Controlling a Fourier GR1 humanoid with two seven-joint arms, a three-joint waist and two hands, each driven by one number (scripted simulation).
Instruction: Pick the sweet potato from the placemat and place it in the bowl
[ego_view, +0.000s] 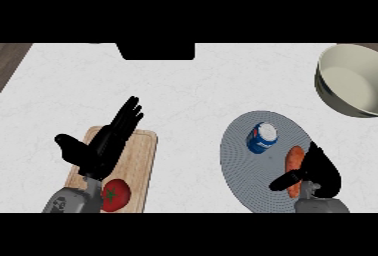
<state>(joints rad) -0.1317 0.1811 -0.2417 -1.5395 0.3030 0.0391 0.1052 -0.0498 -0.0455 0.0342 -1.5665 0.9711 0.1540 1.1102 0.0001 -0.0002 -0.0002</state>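
**Right hand.** The right hand (322, 172) enters at the near edge of the white marbled worktop (199, 90), towards its right corner. The grey forearm is barely visible below it. The hand is open over the orange, elongated sweet potato (295, 157). The thumb sticks out past the potato's left side and the fingers are over its right side. The far end of the potato projects beyond the hand; the near end is largely hidden by the thumb and palm.

**Task object.** The sweet potato lies lengthwise, near edge to far edge, on the right part of the round grey woven placemat (247, 175).

**Left hand.** The left hand (100, 147) is open, with straight fingers pointing to the far right and the thumb spread to the left. It is positioned over the light wooden rectangular cutting board (140, 145) near the worktop's near left corner and holds nothing.

**Surrounding items.**
- A blue and white cylindrical can (262, 137) stands upright on the placemat, just beside the potato's far end on the left and apart from it.
- A red tomato with a green stem (116, 194) sits on the near end of the cutting board, beside the left forearm.
- The large cream-coloured round bowl with a dark outer wall (328, 97) stands at the far right corner, well apart from the placemat, with bare worktop between them.
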